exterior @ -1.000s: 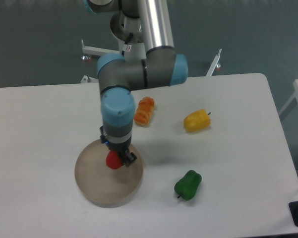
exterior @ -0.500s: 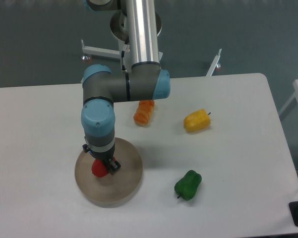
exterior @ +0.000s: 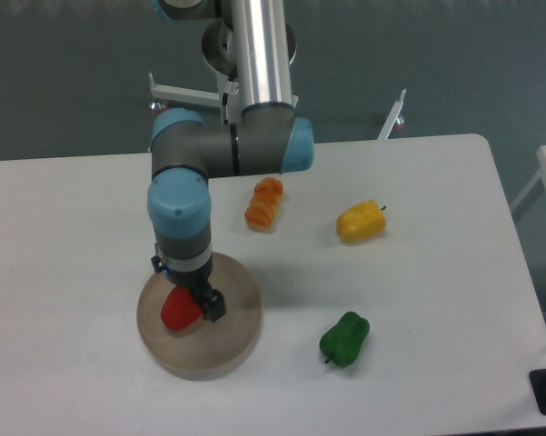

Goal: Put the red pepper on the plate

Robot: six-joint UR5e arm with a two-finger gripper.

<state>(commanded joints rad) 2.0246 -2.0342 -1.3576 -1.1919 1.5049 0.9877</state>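
Note:
The red pepper (exterior: 177, 310) lies on the left part of the round beige-grey plate (exterior: 234, 327), which sits on the white table at the front left. My gripper (exterior: 193, 302) points straight down over the plate, right above the pepper. One dark finger (exterior: 212, 308) shows just to the right of the pepper. The other finger is hidden behind the wrist. The jaws look parted, and the pepper seems to rest on the plate by itself.
An orange-brown croissant (exterior: 264, 203) lies behind the plate near the arm's elbow. A yellow pepper (exterior: 361, 221) lies at the middle right. A green pepper (exterior: 344, 338) lies right of the plate near the front.
The gripper carried the red pepper leftward over the plate. Since half a second ago the wrist has shifted slightly, while the pepper stays put and shows more.

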